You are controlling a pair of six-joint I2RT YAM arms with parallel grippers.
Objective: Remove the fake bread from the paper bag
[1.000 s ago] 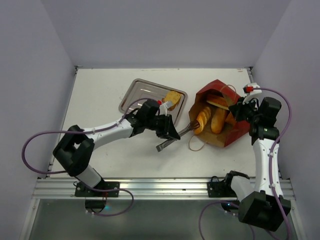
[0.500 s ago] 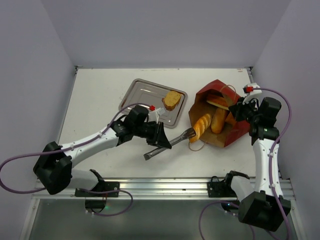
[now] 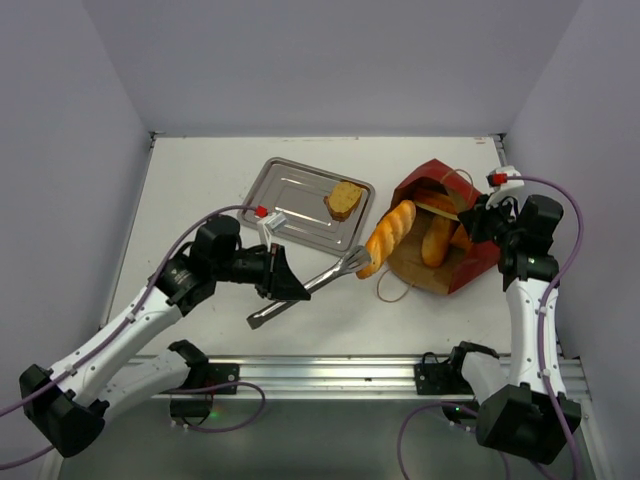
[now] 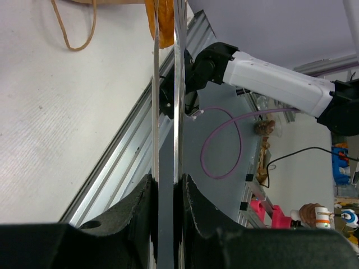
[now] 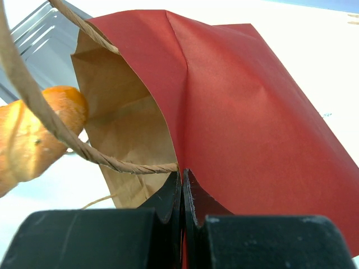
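The dark-red paper bag [image 3: 470,263] lies on its side at the right, mouth toward the tray, with golden fake bread [image 3: 437,240] showing inside. My right gripper [image 3: 478,222] is shut on the bag's rim [image 5: 241,101], its jaws pinching the paper beside a twine handle [image 5: 112,162]. My left gripper [image 3: 283,283] is shut on a pair of metal tongs [image 3: 312,287]. The tongs' far tips clamp a long golden loaf [image 3: 388,235], which hangs at the bag's mouth, mostly outside it. In the left wrist view the tongs [image 4: 166,112] run up between my fingers to the loaf [image 4: 162,28].
A flat steel tray [image 3: 290,190] sits left of the bag and holds one toast slice [image 3: 344,200]. A loose twine handle [image 3: 392,290] lies on the table in front of the bag. The aluminium rail [image 3: 330,372] runs along the near edge.
My left arm has drawn back to the left and toward the near edge. The tongs have pulled the long loaf out of the bag's mouth. The right gripper has not moved.
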